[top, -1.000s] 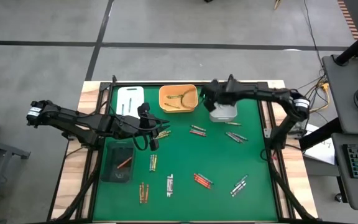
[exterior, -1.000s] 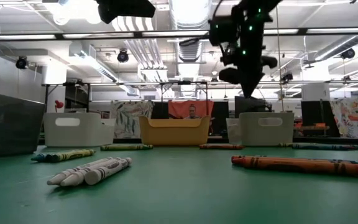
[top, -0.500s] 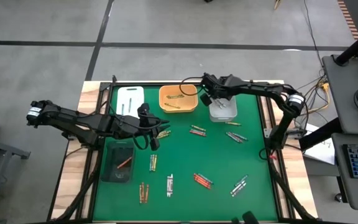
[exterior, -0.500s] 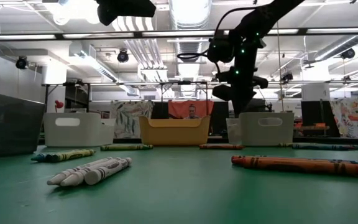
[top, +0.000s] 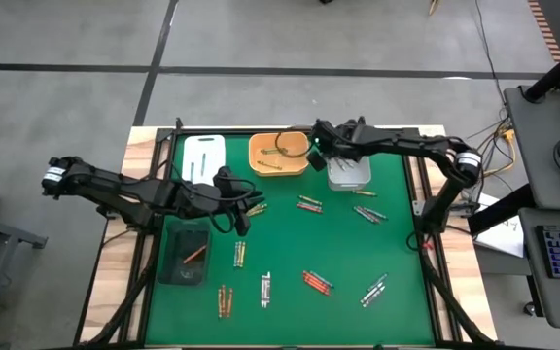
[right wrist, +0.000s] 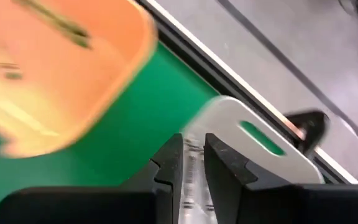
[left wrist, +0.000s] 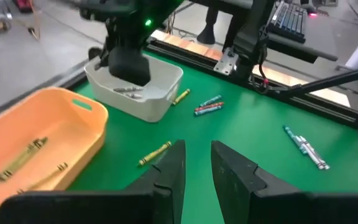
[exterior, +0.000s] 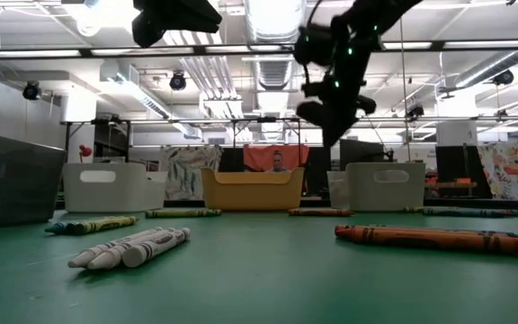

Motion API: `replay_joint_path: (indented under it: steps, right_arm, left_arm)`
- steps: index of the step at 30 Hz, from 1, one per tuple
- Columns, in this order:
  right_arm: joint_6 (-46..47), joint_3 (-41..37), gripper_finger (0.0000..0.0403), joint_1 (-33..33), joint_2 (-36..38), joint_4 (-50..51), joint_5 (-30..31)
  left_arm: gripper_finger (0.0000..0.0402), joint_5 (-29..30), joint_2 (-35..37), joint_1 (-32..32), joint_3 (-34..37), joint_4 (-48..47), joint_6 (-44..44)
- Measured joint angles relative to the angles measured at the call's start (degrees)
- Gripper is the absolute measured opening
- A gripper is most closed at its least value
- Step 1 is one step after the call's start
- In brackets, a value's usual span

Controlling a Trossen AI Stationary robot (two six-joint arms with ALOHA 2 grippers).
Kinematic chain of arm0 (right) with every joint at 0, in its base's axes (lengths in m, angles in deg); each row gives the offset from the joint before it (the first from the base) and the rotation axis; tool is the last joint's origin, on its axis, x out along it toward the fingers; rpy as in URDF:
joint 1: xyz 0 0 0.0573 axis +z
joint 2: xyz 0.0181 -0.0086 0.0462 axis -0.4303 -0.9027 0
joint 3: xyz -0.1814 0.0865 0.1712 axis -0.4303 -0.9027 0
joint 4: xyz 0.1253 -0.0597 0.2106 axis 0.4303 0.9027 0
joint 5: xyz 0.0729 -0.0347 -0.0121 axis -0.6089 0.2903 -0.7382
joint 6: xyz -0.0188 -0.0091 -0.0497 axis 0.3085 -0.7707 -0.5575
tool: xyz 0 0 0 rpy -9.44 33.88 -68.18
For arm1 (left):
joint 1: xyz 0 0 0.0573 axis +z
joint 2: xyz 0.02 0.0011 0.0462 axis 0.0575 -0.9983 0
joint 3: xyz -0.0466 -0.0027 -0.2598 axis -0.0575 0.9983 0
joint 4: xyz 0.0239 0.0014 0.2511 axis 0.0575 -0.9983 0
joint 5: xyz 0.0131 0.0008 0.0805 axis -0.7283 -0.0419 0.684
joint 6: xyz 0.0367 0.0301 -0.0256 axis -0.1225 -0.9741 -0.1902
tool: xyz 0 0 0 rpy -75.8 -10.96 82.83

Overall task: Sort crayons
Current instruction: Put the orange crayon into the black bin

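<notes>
While right hand (top: 316,139) hovers, orange bin (top: 278,154) flanks grey bin (top: 349,175).

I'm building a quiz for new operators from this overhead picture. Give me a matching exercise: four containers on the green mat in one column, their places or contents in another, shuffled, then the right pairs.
Things:
1. orange tray
2. dark tray
3. white tray
4. grey tray

Descriptions:
A. left edge of the mat, one red-orange crayon inside
B. far left corner of the mat
C. far edge, middle, yellow-olive crayons inside
D. far right, beside the right gripper

Pairs: 1-C, 2-A, 3-B, 4-D
</notes>
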Motion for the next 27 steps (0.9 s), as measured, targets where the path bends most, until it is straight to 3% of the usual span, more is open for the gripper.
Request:
replay_joint_path:
  steps: [8, 17, 27]
  right_arm:
    - [-5.6, 0.0, 0.0057, 11.8, 3.9, -5.6, 0.1]
    - [-11.7, -0.6, 0.0057, 23.6, 5.4, -5.8, -0.4]
    - [-16.6, -0.6, 0.0057, 24.5, 5.6, -7.3, -0.9]
  left_arm:
    - [0.0059, -0.4, -3.4, -3.2, 0.0, -0.4, 8.8]
    - [0.0059, -6.5, -9.8, -8.3, -2.2, -0.8, 20.2]
    - [0.0059, -8.1, -14.5, -15.5, -4.9, -12.3, 39.0]
